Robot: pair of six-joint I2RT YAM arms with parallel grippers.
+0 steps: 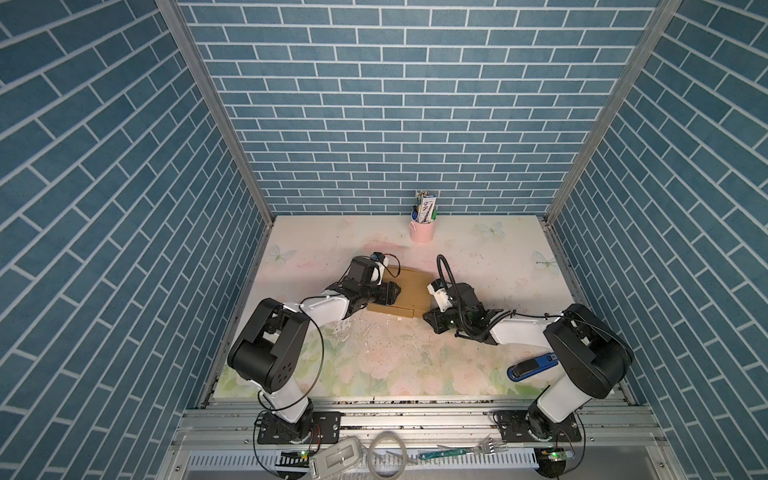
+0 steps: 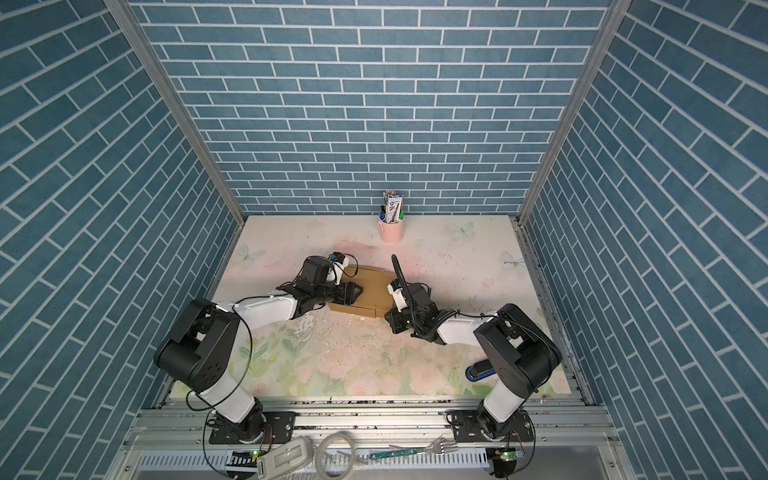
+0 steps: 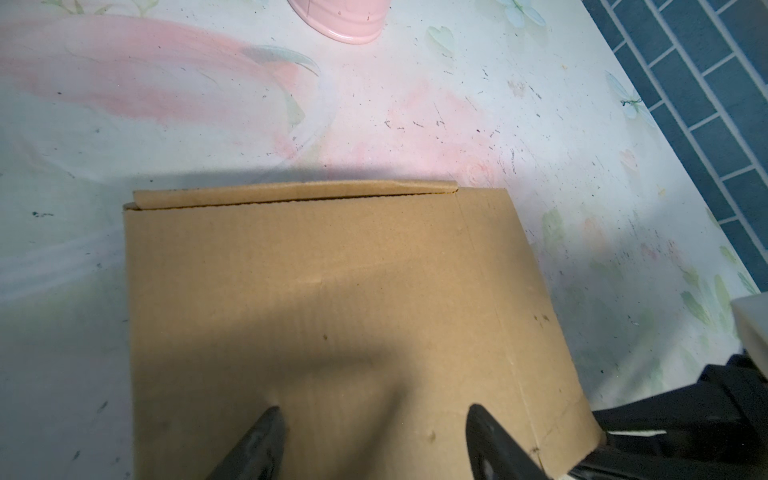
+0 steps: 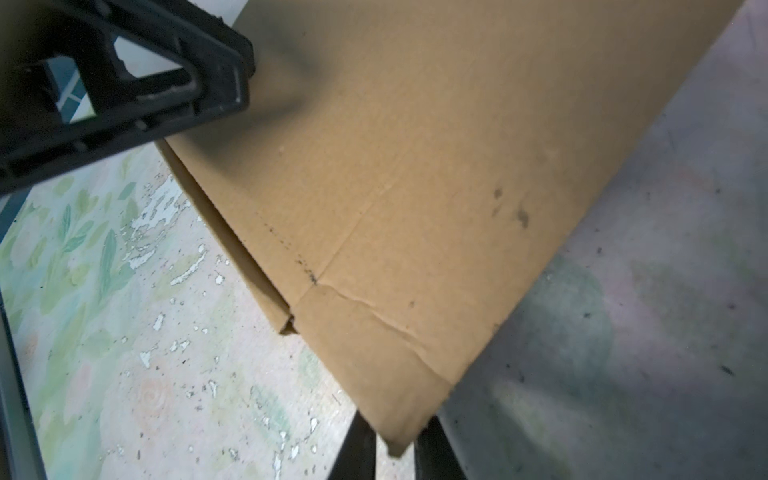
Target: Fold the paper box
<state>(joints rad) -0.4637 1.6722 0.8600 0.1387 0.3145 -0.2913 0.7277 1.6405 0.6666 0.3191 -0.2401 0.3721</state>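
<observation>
The paper box [image 1: 411,286] [image 2: 372,286] is a shallow brown cardboard box that lies closed and flat in the middle of the table. My left gripper [image 1: 395,293] [image 3: 373,411] is open, with both fingertips resting on the lid [image 3: 316,291] near its middle. My right gripper [image 1: 429,318] [image 4: 397,432] is at the box's near right corner [image 4: 399,407]. Its jaws are drawn close together around that corner, and the cardboard hides their tips.
A pink cup [image 1: 422,233] [image 2: 391,231] holding pens stands at the back wall. A blue stapler [image 1: 532,366] lies near the right arm's base. A fork [image 1: 484,448], a tape ring [image 1: 386,455] and a white tool [image 1: 336,457] lie on the front rail. Blue brick walls enclose three sides.
</observation>
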